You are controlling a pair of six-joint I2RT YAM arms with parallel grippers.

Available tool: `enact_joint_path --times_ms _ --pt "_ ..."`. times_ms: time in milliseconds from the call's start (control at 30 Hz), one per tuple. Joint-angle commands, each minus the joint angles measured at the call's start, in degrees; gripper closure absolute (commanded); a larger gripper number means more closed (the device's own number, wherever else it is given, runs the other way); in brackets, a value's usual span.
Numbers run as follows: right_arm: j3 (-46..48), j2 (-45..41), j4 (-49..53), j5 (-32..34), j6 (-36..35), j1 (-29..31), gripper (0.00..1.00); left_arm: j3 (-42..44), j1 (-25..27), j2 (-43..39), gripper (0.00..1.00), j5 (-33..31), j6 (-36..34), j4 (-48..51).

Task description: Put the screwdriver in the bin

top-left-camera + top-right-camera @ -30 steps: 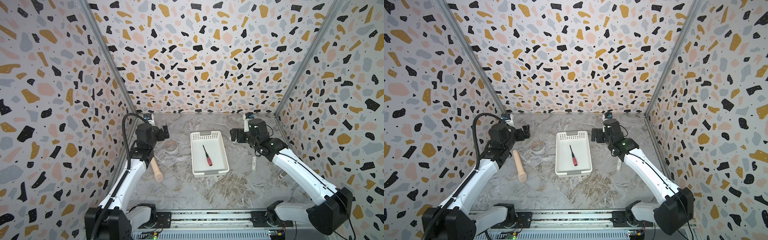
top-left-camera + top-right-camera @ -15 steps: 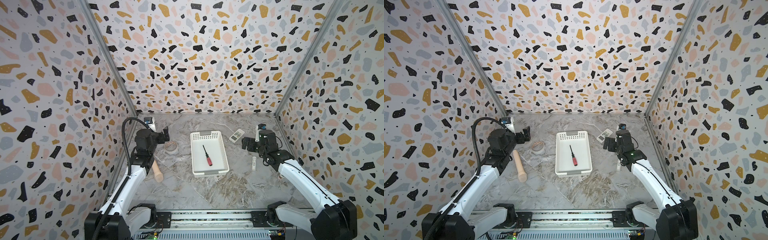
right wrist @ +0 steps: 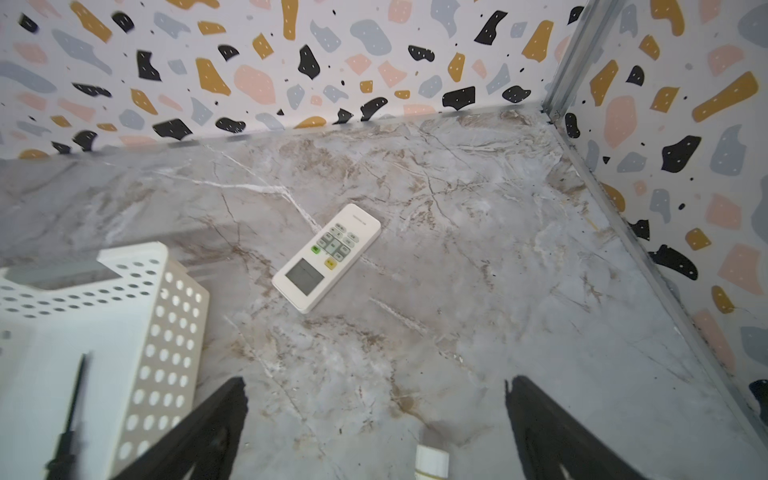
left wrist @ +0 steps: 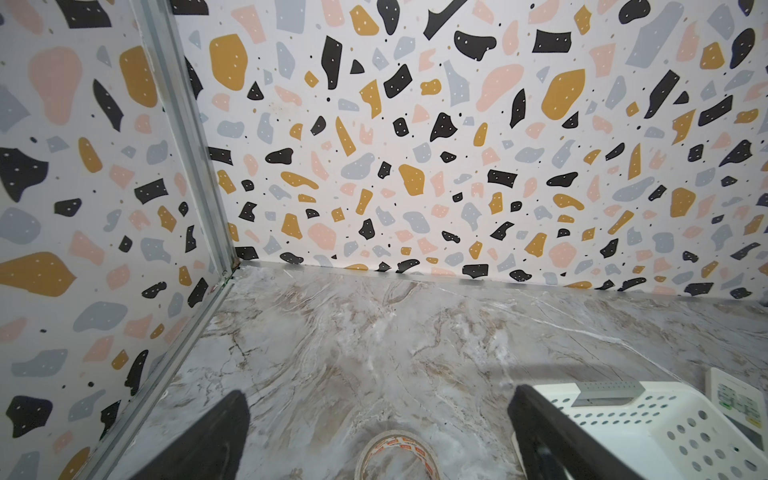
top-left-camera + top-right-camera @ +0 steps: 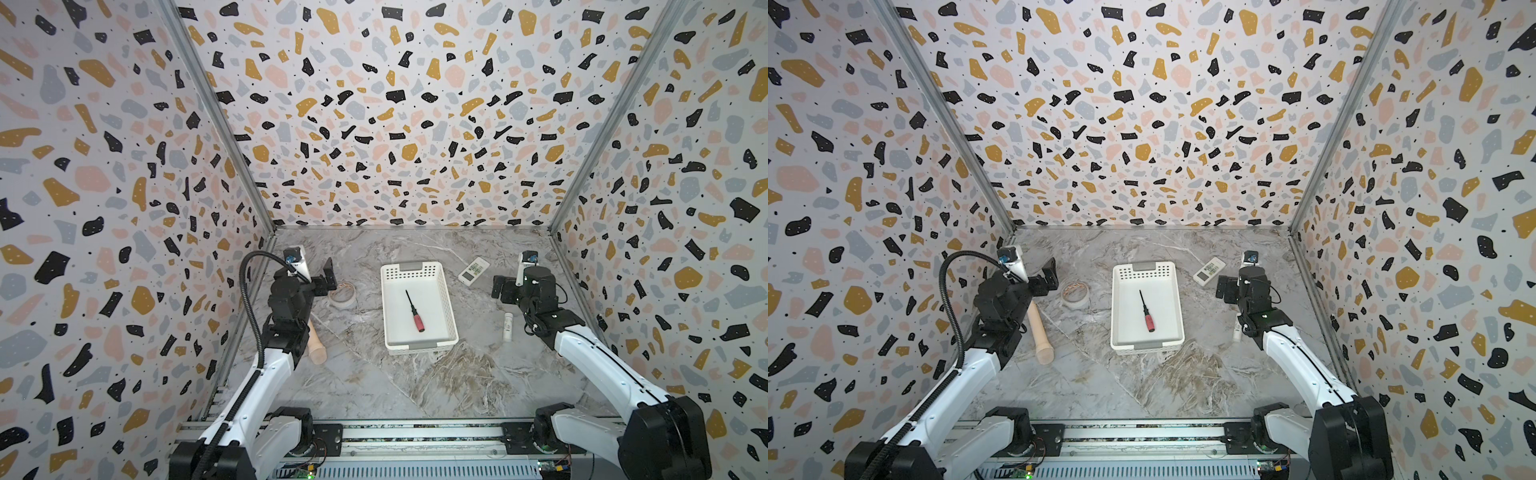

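Note:
The screwdriver (image 5: 415,311) (image 5: 1147,311), red handle and thin dark shaft, lies flat inside the bin (image 5: 451,307) (image 5: 1179,307), a white perforated basket in the middle of the table. In the right wrist view the screwdriver (image 3: 77,399) shows on the floor of the bin (image 3: 166,332). My right gripper (image 5: 500,289) (image 5: 1225,289) (image 3: 374,384) hovers to the right of the bin, open and empty. Left of the bin (image 4: 665,419), my left gripper (image 5: 328,276) (image 5: 1050,274) (image 4: 378,397) is also open and empty.
A tape roll (image 5: 343,293) (image 4: 395,455) lies below the left gripper. A wooden handle (image 5: 316,345) rests by the left arm. A white remote (image 5: 473,270) (image 3: 328,255) lies behind the bin's right corner. A white tube (image 5: 508,326) (image 3: 432,461) sits under the right arm.
My right gripper has drawn away from the bin, to the right and towards the front. The left gripper has shifted slightly towards the front. The screwdriver has not moved.

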State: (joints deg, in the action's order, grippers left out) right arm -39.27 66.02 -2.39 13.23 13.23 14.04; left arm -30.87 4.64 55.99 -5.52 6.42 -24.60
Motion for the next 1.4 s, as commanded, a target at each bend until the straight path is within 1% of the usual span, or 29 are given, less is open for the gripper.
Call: enact_joint_path --times_ms 0,100,167,267,367,400,500,567,633,767,900,967,1100,1267,1367 --pt "5.9 0.7 -11.4 1.6 -7.7 -0.7 0.01 5.3 0.3 0.9 0.0 -4.4 -2.4 -14.7" --pt "12.3 1.0 -23.2 -0.7 -11.7 -1.5 0.01 5.0 0.3 3.1 0.01 -6.0 -5.5 -14.3" --pt "15.4 1.8 -30.0 -2.2 -14.1 -2.2 0.01 6.0 0.3 3.9 0.0 -8.9 -4.0 -14.4" --pt "18.5 3.9 -38.3 -2.6 -15.0 -3.6 0.01 10.8 0.3 5.2 0.0 -11.8 -2.8 -20.7" --pt "22.0 6.2 -47.6 -5.6 -15.2 -4.7 0.01 14.8 0.3 6.5 0.0 -15.5 -0.8 -25.3" --pt "23.1 7.0 -51.0 -6.1 -15.5 -4.7 0.01 15.9 0.3 7.1 0.0 -15.7 -0.2 -26.9" --pt "25.0 8.6 -56.0 -6.4 -16.8 -4.7 0.01 18.0 0.3 8.9 0.0 -15.0 0.6 -31.1" --pt "26.9 9.3 -60.5 -5.8 -16.8 -4.9 0.01 16.9 0.3 8.5 0.0 -13.9 -1.2 -28.3" --pt "28.6 10.6 -64.2 -5.8 -16.6 -5.5 0.01 17.2 0.3 9.0 0.0 -13.6 -2.3 -29.6" --pt "31.2 16.7 -75.5 -6.6 -17.0 -5.9 0.01 17.4 0.3 9.3 0.0 -12.8 -4.5 -29.5" --pt "30.4 19.6 -76.4 -8.4 -15.8 -7.4 0.01 18.0 0.3 10.2 0.0 -12.9 -5.1 -29.8" --pt "28.8 19.2 -71.4 -11.8 -15.6 -8.8 0.01 18.9 0.3 11.1 0.0 -13.6 -4.8 -31.0" --pt "27.0 19.6 -68.7 -14.1 -13.9 -10.8 0.01 21.3 0.3 13.6 0.0 -13.6 -4.7 -36.5" --pt "27.0 19.6 -68.8 -14.5 -13.8 -11.0 0.01 22.0 0.3 16.5 0.0 -12.6 -5.1 -39.7" --pt "27.0 19.6 -68.7 -14.4 -13.9 -11.0 0.01 24.1 0.3 20.5 0.01 -12.0 -5.2 -46.3"
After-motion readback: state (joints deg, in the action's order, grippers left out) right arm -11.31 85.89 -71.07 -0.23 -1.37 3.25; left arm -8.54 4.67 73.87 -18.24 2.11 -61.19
